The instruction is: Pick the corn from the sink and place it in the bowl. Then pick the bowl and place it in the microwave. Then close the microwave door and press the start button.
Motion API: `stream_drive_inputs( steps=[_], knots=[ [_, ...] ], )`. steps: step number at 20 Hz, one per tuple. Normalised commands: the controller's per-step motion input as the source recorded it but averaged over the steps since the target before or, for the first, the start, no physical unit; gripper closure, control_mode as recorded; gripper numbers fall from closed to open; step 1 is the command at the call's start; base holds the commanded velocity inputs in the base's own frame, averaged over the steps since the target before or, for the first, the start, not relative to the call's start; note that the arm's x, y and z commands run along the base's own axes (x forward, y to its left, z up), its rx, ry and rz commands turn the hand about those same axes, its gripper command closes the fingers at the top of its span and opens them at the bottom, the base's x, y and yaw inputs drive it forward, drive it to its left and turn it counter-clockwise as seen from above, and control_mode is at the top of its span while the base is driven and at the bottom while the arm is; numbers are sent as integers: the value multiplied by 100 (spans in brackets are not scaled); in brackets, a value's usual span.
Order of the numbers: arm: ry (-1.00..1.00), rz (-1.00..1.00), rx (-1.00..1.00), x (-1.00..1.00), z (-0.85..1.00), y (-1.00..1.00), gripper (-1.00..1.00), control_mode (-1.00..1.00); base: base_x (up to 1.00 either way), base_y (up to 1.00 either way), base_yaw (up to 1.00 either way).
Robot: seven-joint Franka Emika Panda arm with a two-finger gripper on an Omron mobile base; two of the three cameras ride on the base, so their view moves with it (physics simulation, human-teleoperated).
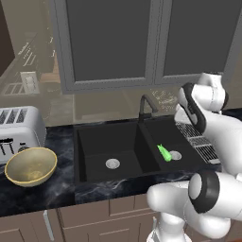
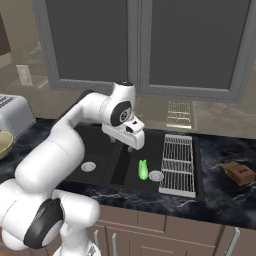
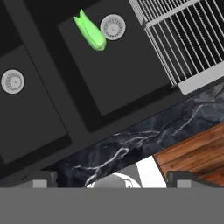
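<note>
Corn (image 2: 143, 169) lies on the floor of the sink's (image 1: 94, 142) right basin, just beside the round silver drain (image 2: 156, 175). We see our gripper (image 2: 133, 145) hanging above the basin, up and a little left of the corn, jaws spread wide and empty. Off left, the bowl (image 1: 31, 166) sits on the tabletop (image 1: 28, 196) beside the toaster (image 1: 19, 130).

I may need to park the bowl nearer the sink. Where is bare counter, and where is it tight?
Bare dark counter lies between the bowl and the sink's left rim, and along the front edge. On the right, room lies between the wire rack and the brown box. It is tight where the toaster stands close behind the bowl.
</note>
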Motion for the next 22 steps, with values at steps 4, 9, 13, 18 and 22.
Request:
stream_drive_inputs(
  steps=[4,9,13,18,22],
  knots=[
    [2,0,0,7,-40,-5,-100,-100,0,0,0],
    [1,0,0,0,-51,-2,-100,-100,0,0,0],
    [2,0,0,3,-62,0,-100,-100,0,0,0],
    [3,0,0,24,-63,0,-100,-100,0,0,0],
    [10,0,0,64,-37,0,-100,-100,0,0,0]
  ],
)
